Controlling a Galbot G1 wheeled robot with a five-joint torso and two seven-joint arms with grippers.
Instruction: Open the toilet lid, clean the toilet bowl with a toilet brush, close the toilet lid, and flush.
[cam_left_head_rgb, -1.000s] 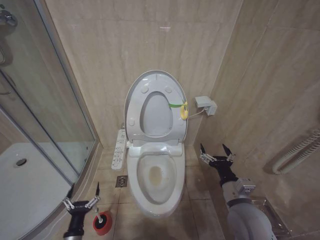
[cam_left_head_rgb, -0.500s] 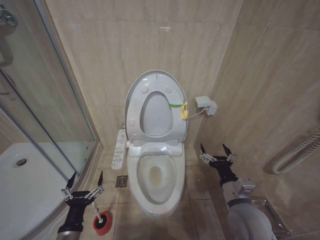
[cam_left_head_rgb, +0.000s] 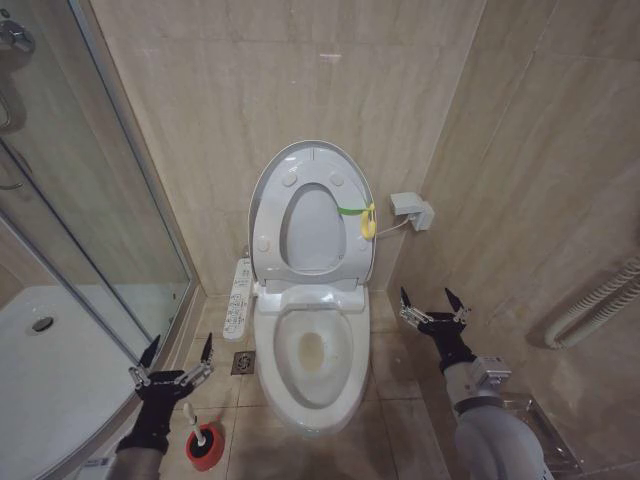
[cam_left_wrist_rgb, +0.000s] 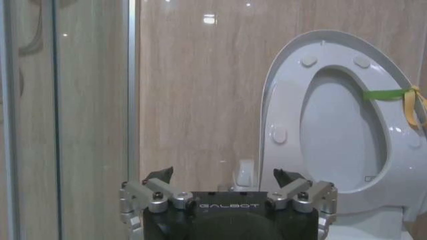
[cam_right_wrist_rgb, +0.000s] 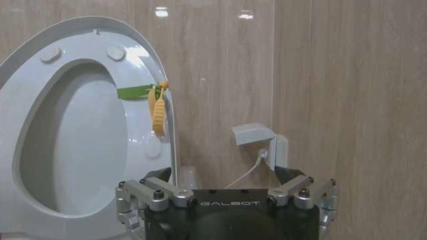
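The toilet lid (cam_left_head_rgb: 312, 226) stands upright against the back wall with the seat ring (cam_left_head_rgb: 270, 228) raised in front of it; a green strap (cam_left_head_rgb: 349, 211) and a yellow ring (cam_left_head_rgb: 368, 223) hang at its edge. Below lies the uncovered toilet bowl (cam_left_head_rgb: 312, 352). The toilet brush (cam_left_head_rgb: 201, 435) sits in its red cup (cam_left_head_rgb: 206, 456) on the floor left of the bowl. My left gripper (cam_left_head_rgb: 177, 359) hangs open just above and behind the brush, holding nothing. My right gripper (cam_left_head_rgb: 433, 303) waits open to the right of the bowl. The left gripper (cam_left_wrist_rgb: 223, 174) faces the lid (cam_left_wrist_rgb: 340, 125); so does the right gripper (cam_right_wrist_rgb: 222, 174).
A glass shower enclosure (cam_left_head_rgb: 95, 210) and its white tray (cam_left_head_rgb: 55, 375) close off the left. A button panel (cam_left_head_rgb: 239, 298) runs along the bowl's left side, with a floor drain (cam_left_head_rgb: 243, 362) beside it. A wall box (cam_left_head_rgb: 411, 210) and a hose (cam_left_head_rgb: 590, 305) are on the right wall.
My left gripper has moved up and forward from beside the red cup, staying open. The right arm, lid and brush have not moved.
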